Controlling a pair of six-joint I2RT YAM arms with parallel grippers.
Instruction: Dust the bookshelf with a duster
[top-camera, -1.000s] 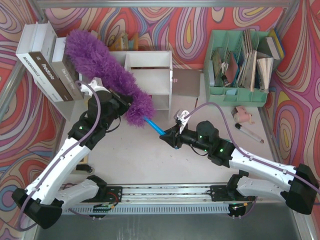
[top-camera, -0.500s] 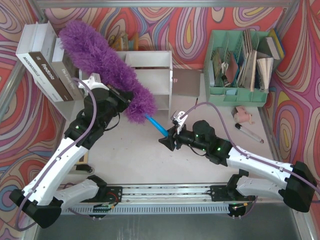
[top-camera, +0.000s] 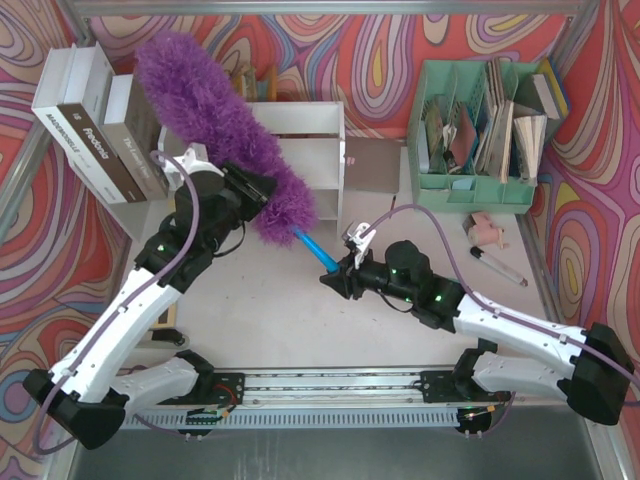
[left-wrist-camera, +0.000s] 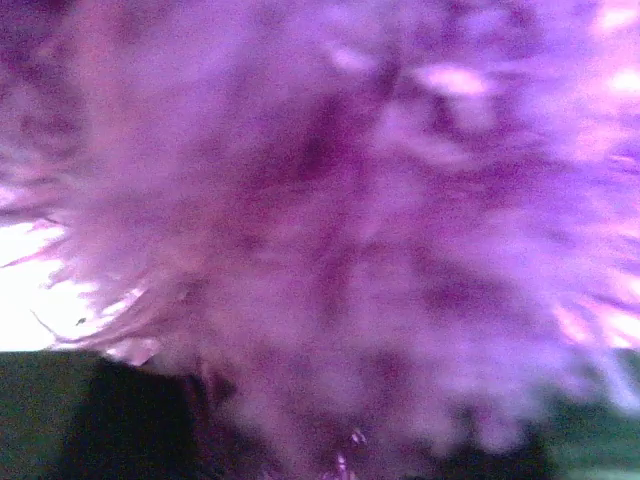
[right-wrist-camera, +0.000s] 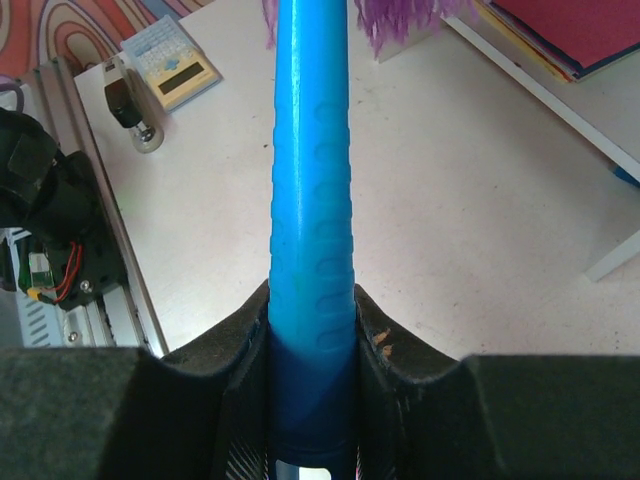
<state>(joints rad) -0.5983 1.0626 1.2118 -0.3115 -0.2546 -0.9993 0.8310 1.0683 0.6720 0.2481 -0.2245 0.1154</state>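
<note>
My right gripper (right-wrist-camera: 312, 300) is closed firmly on the blue handle (right-wrist-camera: 310, 150) of the duster (top-camera: 215, 130). Its purple head hangs over the left side of the bookshelf (top-camera: 305, 150). My left gripper (top-camera: 250, 188) is at the fluff, partly open. I should sweep slowly and press lightly.

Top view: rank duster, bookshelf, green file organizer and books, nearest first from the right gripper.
1. duster, handle between the fingers of the right gripper.
2. bookshelf, just beyond.
3. green file organizer, back right.
4. books, back left.

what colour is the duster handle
The thin plastic duster handle is bright blue, best in right wrist view.
</note>
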